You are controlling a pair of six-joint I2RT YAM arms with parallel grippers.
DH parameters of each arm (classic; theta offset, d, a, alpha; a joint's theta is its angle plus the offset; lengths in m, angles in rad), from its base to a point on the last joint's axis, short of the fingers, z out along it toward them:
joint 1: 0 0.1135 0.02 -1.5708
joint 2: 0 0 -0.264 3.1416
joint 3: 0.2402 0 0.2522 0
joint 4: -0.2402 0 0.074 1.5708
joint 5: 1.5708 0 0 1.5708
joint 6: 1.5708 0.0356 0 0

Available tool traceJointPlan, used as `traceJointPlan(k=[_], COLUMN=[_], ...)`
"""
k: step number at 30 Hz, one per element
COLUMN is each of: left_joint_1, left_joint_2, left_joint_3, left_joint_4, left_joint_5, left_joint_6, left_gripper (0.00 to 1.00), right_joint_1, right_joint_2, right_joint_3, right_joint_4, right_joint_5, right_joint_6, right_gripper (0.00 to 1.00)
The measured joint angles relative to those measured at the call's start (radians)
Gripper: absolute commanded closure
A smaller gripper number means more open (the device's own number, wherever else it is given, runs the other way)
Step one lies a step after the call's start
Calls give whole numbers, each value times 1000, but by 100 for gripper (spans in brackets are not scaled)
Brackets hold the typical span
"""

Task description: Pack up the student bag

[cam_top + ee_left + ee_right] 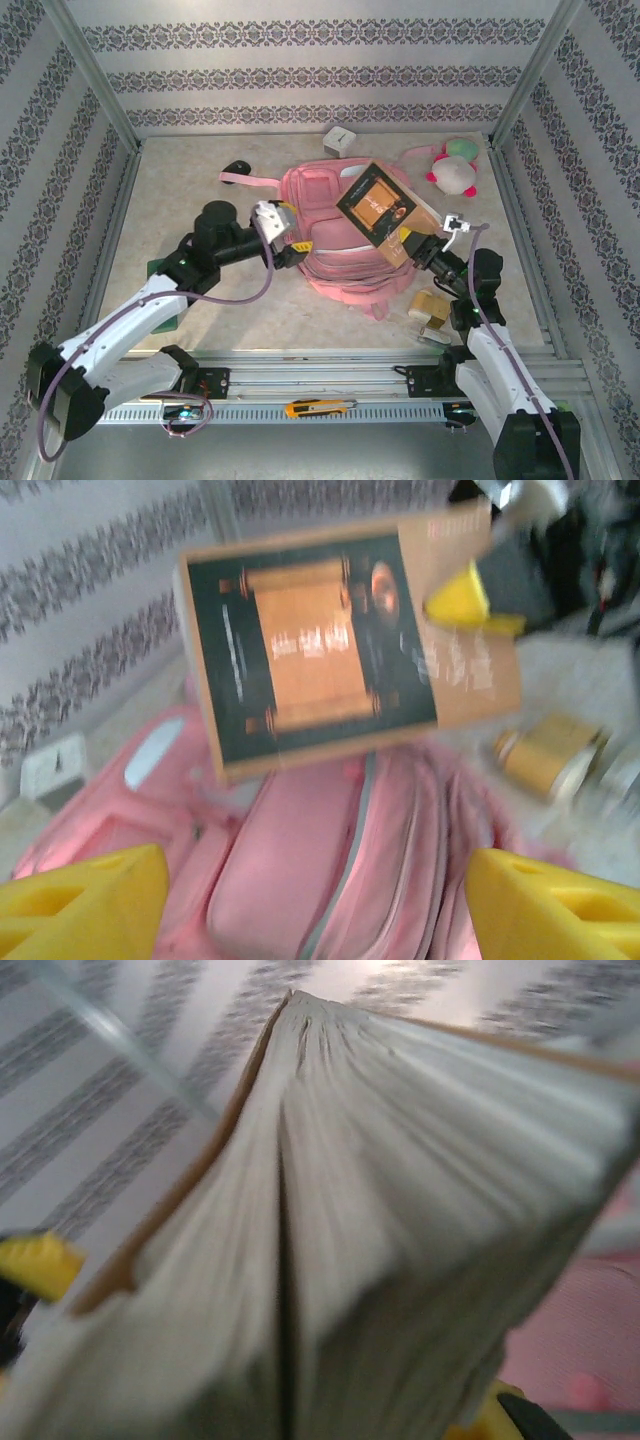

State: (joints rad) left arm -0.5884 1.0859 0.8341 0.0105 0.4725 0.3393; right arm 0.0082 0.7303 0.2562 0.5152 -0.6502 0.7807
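The student bag (330, 235), a large pink backpack, lies flat mid-table. My right gripper (412, 246) is shut on the lower corner of a book (383, 208) with a dark and orange cover, holding it tilted above the bag's right half. In the right wrist view the book's page edges (350, 1210) run between my yellow fingers (35, 1260). My left gripper (291, 243) hangs over the bag's left side. In its wrist view the gripper (320, 910) is open with only pink fabric (300, 870) between the fingers (90, 900), and the book (320, 650) is ahead.
A pink-white-green plush toy (455, 170) sits at the back right, and a white box (340, 140) at the back. A tan and gold item (430, 305) lies right of the bag near my right arm. An orange utility knife (315, 407) rests on the front rail.
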Motion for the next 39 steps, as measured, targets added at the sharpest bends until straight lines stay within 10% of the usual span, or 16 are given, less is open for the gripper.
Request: traceJointPlan(k=[9,30,39], left_joint_1=[-135,-138,-144], left_joint_2=[322,700,704], left_joint_3=[49,262,243], left_joint_4=[-86,-85,-77], left_joint_5=[-162,-233,-239], left_joint_6=[262,504,473], left_gripper=[12,9,90], right_joint_1=[-6,-6,-7], right_joint_2=[-10,-31,-63], right_joint_3=[90,100,100], right_joint_4=[-287,-378,-394], right_joint_5=[161,179,179], right_joint_6=[-17,-51,-55], right_gripper=[100,100,100])
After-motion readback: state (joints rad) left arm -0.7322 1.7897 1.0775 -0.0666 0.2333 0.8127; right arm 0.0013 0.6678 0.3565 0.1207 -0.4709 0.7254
